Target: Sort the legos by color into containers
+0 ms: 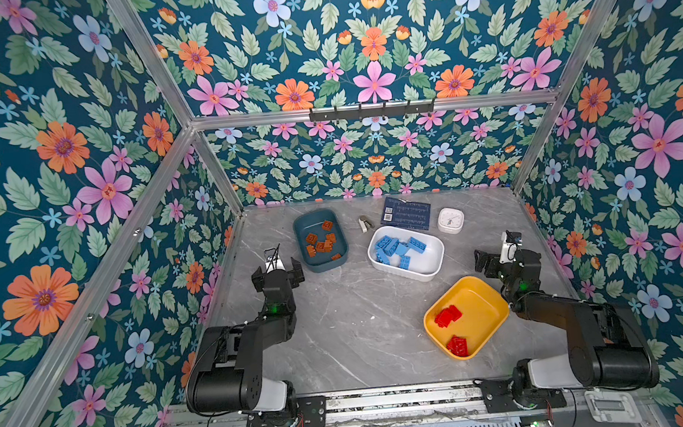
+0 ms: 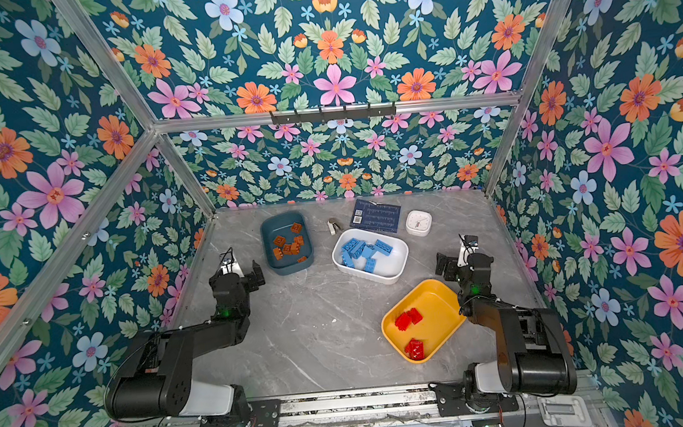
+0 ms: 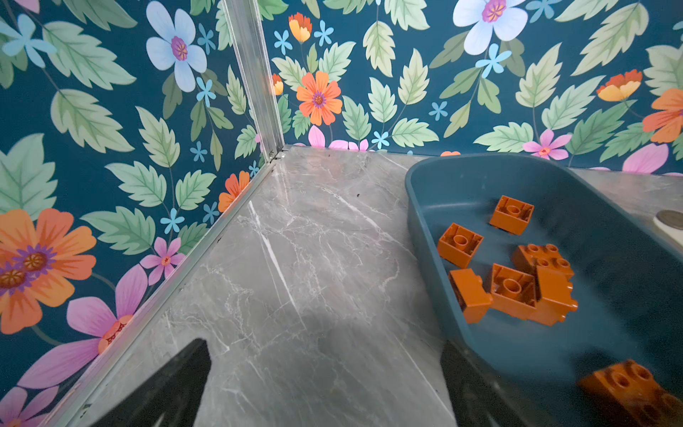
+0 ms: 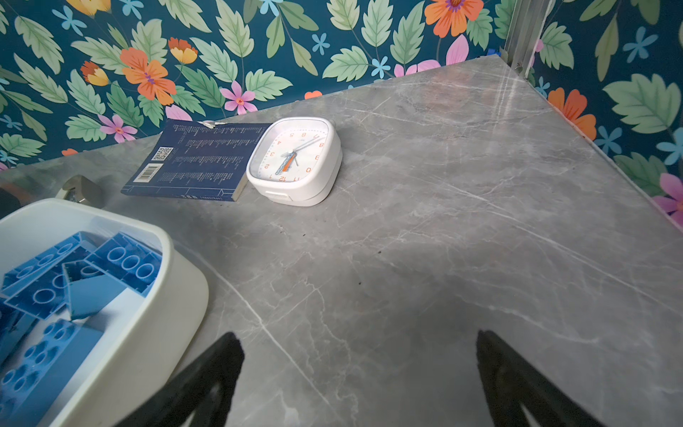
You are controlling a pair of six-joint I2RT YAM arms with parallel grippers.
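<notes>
Showing the sort apparently complete: orange-brown legos (image 1: 320,243) lie in the teal tub (image 1: 311,224), blue legos (image 1: 396,247) in the white tub (image 1: 404,275), and red legos (image 1: 448,314) in two clusters in the yellow tub (image 1: 480,308), one colour per container. No loose brick shows on the marble table (image 1: 361,325), though the arms hide part of it. The left gripper (image 1: 277,271) hangs just beside the teal tub, fingers spread wide and empty. The right gripper (image 4: 356,344), likewise wide and empty, hangs over bare table beside the white tub. Both stand clear of the tubs, probably because nothing is left to carry.
</notes>
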